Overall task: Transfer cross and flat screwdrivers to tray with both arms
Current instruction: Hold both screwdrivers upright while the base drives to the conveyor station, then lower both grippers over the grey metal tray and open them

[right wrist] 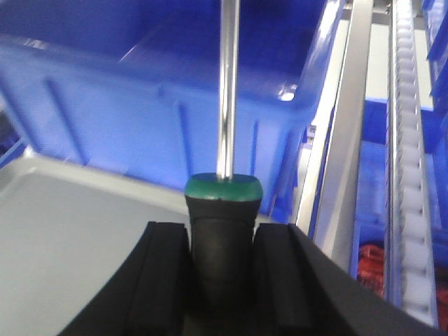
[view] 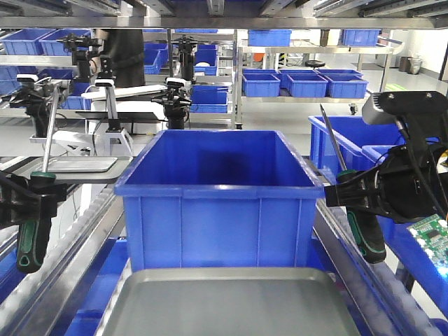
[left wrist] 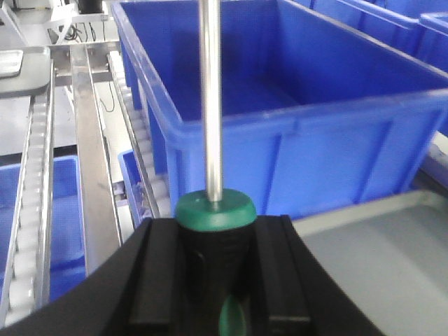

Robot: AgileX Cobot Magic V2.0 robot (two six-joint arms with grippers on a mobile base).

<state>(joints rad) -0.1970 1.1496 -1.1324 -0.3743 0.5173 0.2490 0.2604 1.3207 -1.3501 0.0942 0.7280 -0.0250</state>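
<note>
I hold two screwdrivers upright, one on each side of the deep bin. My left gripper (view: 29, 201) is shut on the green and black handle of one screwdriver (view: 43, 150), whose steel shaft points up. The left wrist view shows that handle (left wrist: 214, 210) clamped between the pads of the left gripper (left wrist: 217, 241). My right gripper (view: 353, 196) is shut on the other screwdriver (view: 332, 140), its shaft leaning slightly left. The right wrist view shows that handle (right wrist: 224, 192) pinched in the right gripper (right wrist: 221, 241). The grey tray (view: 231, 301) lies empty at the near edge, between and below both grippers.
A deep blue bin (view: 217, 203) stands just behind the tray, between the arms. Roller conveyor rails (view: 84, 231) run along both sides. More blue bins (view: 350, 140) sit at the right. Another robot station and a small grey tray (view: 84, 165) are at the back left.
</note>
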